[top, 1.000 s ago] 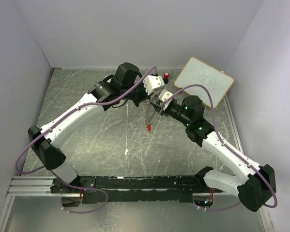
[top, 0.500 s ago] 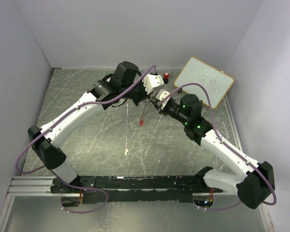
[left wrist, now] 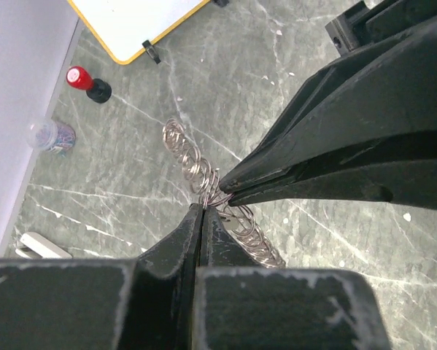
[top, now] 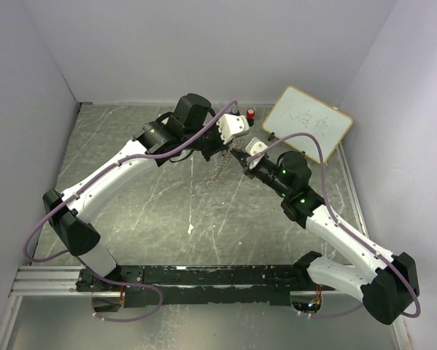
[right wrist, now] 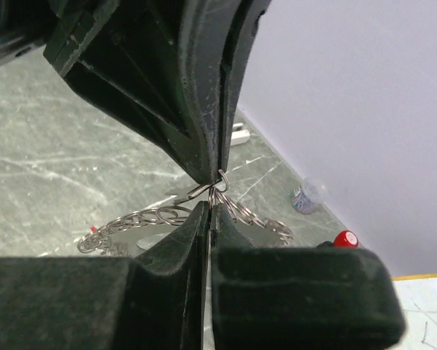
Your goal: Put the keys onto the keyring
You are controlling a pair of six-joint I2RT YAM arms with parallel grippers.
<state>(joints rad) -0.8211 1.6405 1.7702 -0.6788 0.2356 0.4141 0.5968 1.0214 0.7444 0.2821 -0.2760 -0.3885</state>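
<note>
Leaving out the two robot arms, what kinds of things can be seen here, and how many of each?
whiteboard: 1
red-topped black cylinder: 1
small clear jar: 1
flat white piece: 1
keyring of linked metal rings: 1
Total: 5

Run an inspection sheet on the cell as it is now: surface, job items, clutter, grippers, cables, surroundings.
Surface: grey-green marbled table, white flecks.
Job's things: keyring, a chain of linked silver rings, drooping either side of the pinch; keys not made out.
Clutter: red-topped black cylinder, small clear pot, white item, whiteboard.
Grippers: left gripper and right gripper both shut on keyring, tips meeting.
Cables: purple cables along both arms, no snag seen.
Surroundings: plain pale walls.
</note>
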